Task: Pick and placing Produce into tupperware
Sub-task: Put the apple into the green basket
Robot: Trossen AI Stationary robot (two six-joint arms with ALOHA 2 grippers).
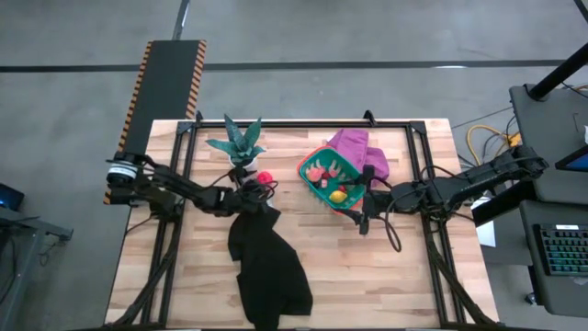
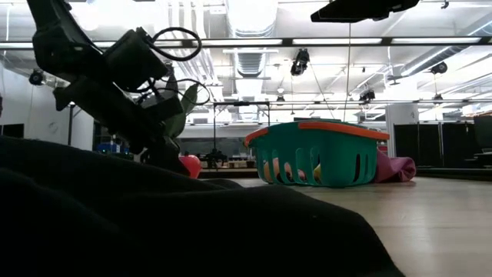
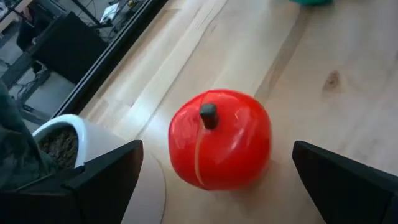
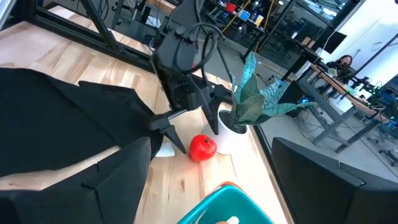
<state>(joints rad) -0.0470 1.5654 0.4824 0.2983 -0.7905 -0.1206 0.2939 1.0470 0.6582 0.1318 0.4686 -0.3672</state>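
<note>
The red toy tomato point(image 3: 219, 139) is sitting on the bench point(image 1: 367, 276) near the frame's middle, between the wide-open, empty fingers of the left end effector point(image 3: 214, 177), beside the white plant pot point(image 3: 68, 140).

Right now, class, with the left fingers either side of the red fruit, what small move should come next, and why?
Probably ease the left gripper forward and shut on the red fruit. Its fingers stand open, the fruit sits on the table between them but not yet touched, beside the plant pot. The container already holds other pieces. The right gripper waits open by it.
</note>
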